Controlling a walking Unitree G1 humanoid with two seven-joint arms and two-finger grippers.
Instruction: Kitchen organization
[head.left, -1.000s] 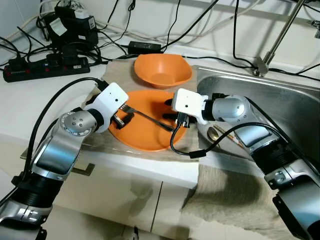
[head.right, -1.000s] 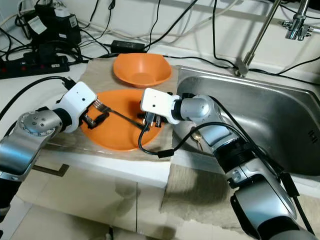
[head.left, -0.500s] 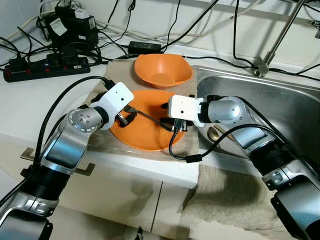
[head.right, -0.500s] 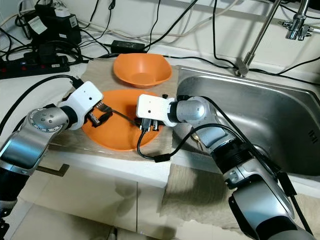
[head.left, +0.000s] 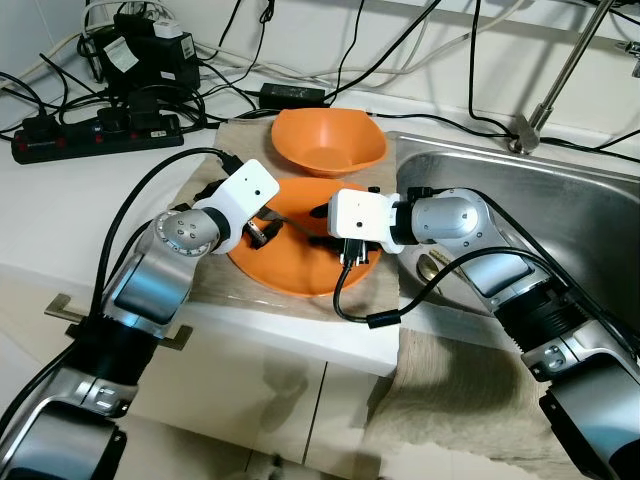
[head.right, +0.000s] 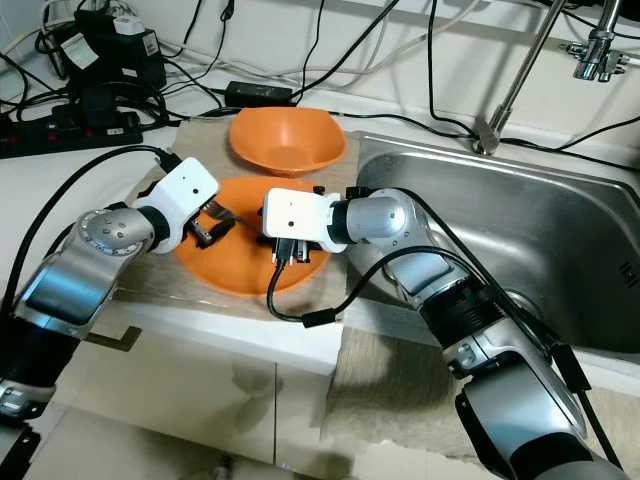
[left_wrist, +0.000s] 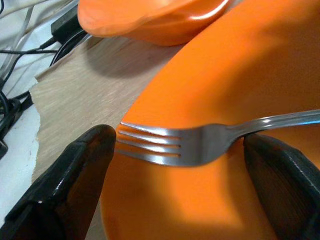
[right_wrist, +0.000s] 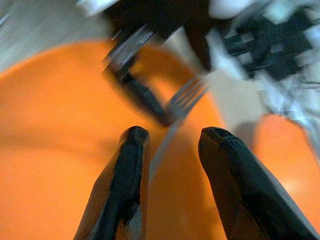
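Both grippers meet over the orange plate (head.left: 300, 262): the right gripper (right_wrist: 167, 150) hangs with its two fingers parted astride the handle of the fork (left_wrist: 170, 146), apparently lining up to take it, while the left gripper (left_wrist: 180, 165) is also spread, one finger beyond the tines and one beside the neck, neither squeezing. Lying across the plate with tines towards 9 o'clock, the fork looks staged for a handover. Outward, an orange bowl (head.left: 325, 140) sits at 12 o'clock on the beige mat (head.left: 205, 275), a steel sink (head.left: 560, 200) at 3 o'clock, and cables and a power strip (head.left: 95, 135) crowd 10 o'clock.
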